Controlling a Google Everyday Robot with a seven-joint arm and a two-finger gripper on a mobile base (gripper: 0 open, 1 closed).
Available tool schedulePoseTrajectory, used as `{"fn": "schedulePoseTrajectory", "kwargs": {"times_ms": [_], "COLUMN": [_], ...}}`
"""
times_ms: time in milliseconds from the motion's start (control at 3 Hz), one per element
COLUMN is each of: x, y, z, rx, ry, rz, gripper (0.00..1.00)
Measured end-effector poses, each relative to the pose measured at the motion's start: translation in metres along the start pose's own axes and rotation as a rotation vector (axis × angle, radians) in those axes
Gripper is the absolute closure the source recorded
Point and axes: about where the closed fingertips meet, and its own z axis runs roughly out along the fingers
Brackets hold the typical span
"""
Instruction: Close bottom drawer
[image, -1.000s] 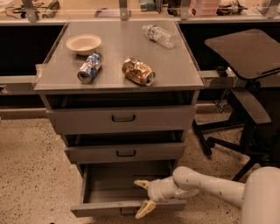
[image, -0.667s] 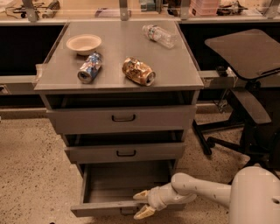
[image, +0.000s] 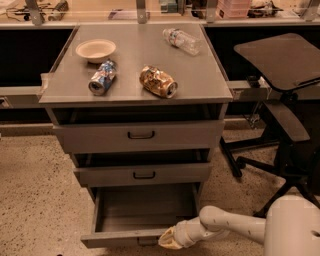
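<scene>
The bottom drawer (image: 145, 210) of the grey cabinet stands pulled out, and its plain grey inside is empty. Its thin front panel (image: 117, 239) runs along the bottom of the view, with the small dark handle (image: 146, 242) in view. My gripper (image: 170, 238) is at the right part of that front panel, at its outer face, on the end of my white arm (image: 225, 225) that reaches in from the lower right.
The middle drawer (image: 144, 174) and top drawer (image: 141, 135) stand slightly out. On the cabinet top (image: 200, 80) are a bowl (image: 95, 49), two crushed cans (image: 102, 77) (image: 158, 81) and a plastic bottle (image: 181, 40). An office chair (image: 280, 115) stands close on the right.
My gripper has moved down, from the top edge of the drawer's front panel to its outer face. The drawer is out about as far as before.
</scene>
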Motion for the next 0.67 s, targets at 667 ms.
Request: {"fn": "schedulePoseTrajectory", "kwargs": {"times_ms": [667], "x": [0.032], "y": [-0.010], "z": [0.016], "rx": [0.079], "ry": [0.103], "rz": [-0.038], "gripper": [1.00]}}
